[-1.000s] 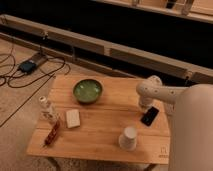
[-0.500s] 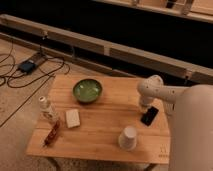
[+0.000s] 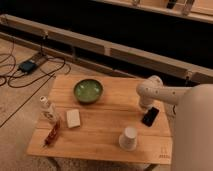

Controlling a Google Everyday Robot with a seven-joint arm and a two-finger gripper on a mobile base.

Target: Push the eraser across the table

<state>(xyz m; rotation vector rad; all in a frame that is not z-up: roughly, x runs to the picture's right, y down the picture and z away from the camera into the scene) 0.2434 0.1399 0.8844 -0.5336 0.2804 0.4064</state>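
Eraser (image 3: 150, 116) lies diagonally on table (image 3: 100, 137), gripper (image 3: 145, 106) at its far end; jaws indiscernible.

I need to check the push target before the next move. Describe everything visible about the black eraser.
The eraser is a small, flat, black rectangular slab with rounded corners, slightly glossy and phone-like. It lies flat on the light-wood table, toward the right side of the picture, its long side running diagonally to the table's edge. The gripper hangs at its far end, under the white arm; whether they touch cannot be told. The white cup stands apart from it, nearer the camera.
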